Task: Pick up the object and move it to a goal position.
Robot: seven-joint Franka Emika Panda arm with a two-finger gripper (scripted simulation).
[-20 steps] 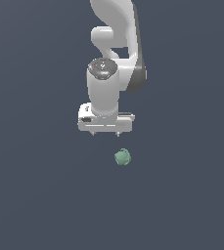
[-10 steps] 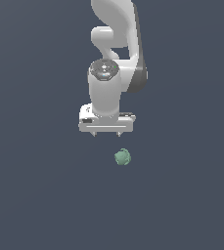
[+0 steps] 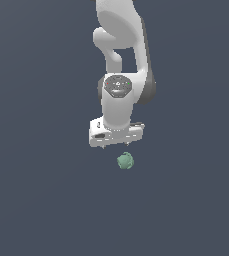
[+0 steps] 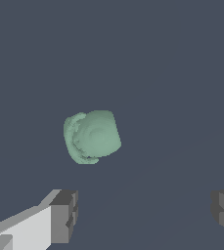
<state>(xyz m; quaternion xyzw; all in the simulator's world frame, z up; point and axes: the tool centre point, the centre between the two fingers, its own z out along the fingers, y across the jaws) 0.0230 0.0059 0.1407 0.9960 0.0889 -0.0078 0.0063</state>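
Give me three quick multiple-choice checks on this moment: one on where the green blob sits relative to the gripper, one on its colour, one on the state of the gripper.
1. Where is the object relative to the gripper in the exterior view?
A. Clamped between the fingers
B. Just below it and slightly toward the exterior view's right, apart from it
C. Far off at the exterior view's left edge

2. What colour is the object?
A. Bright red
B. Pale mint green
C. Yellow

3. How does the gripper stand?
A. Open, with nothing between the fingers
B. Shut on the object
C. Shut and empty

Answers:
1. B, since a gap shows between the object and the gripper's underside.
2. B, as both views show a pale green lumpy blob.
3. A, because the wrist view shows the fingertips spread wide with bare floor between them.
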